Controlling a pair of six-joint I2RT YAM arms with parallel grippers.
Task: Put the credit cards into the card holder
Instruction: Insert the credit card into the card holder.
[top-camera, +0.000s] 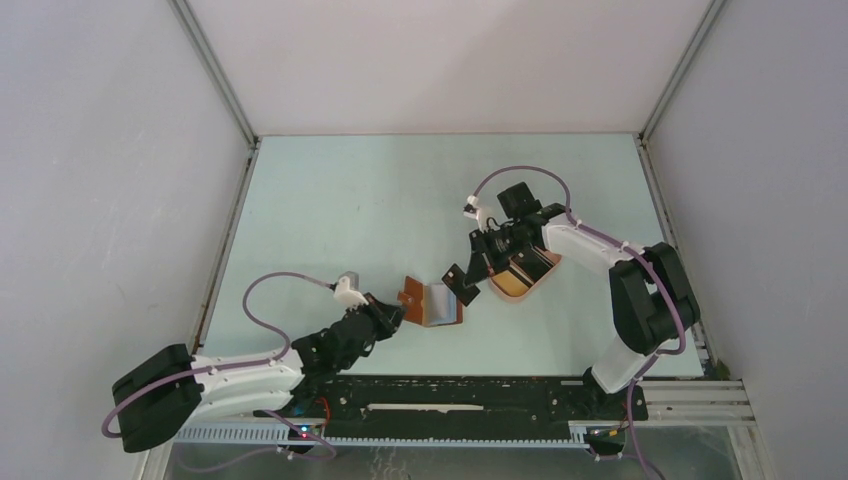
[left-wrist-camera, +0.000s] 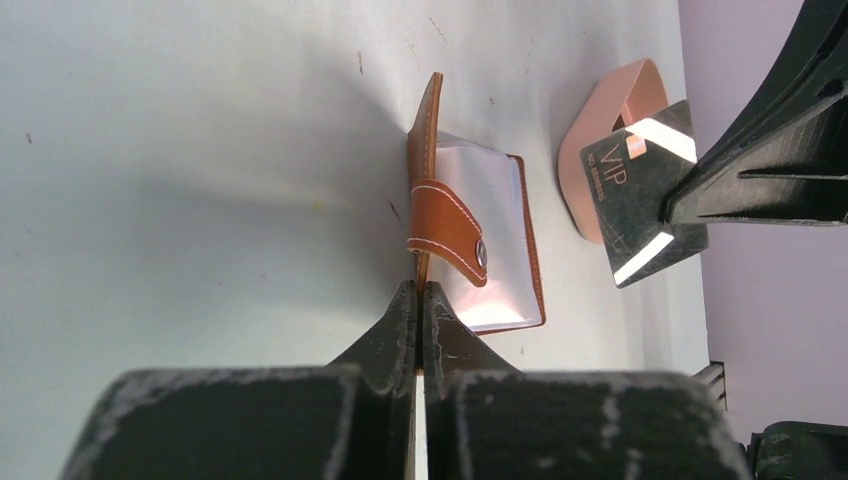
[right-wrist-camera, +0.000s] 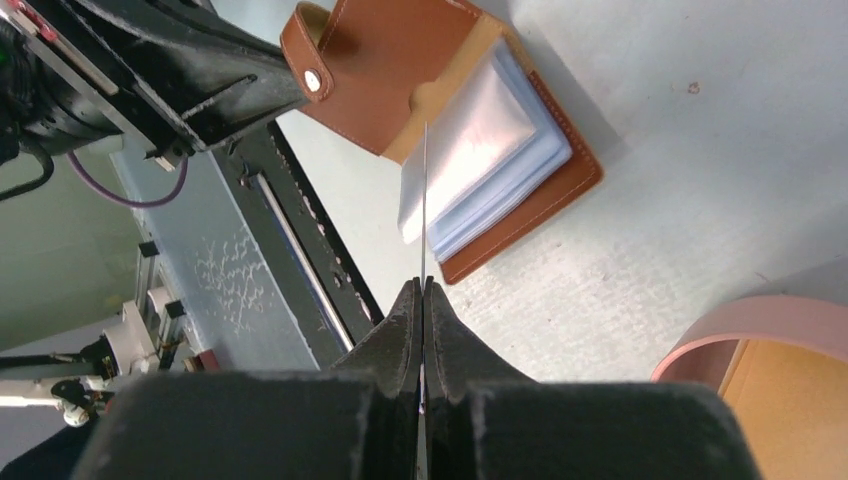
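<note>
The reddish-brown card holder (top-camera: 437, 304) lies open on the table, its clear plastic sleeves (left-wrist-camera: 492, 225) showing. My left gripper (left-wrist-camera: 420, 290) is shut on the edge of its raised cover, which stands upright with the snap tab (left-wrist-camera: 448, 228) hanging over. My right gripper (right-wrist-camera: 424, 285) is shut on a black card marked VIP (left-wrist-camera: 640, 190), seen edge-on in the right wrist view (right-wrist-camera: 424, 200), with its tip just over the sleeves (right-wrist-camera: 480, 150). A yellow-orange card (right-wrist-camera: 795, 400) lies in the pink tray (right-wrist-camera: 750, 325). Other dark cards are beside it.
The pink oval tray (top-camera: 520, 278) sits just right of the card holder, under the right arm. The black rail of the arm bases (top-camera: 450, 395) runs along the near table edge. Grey walls enclose the pale green table (top-camera: 350, 200).
</note>
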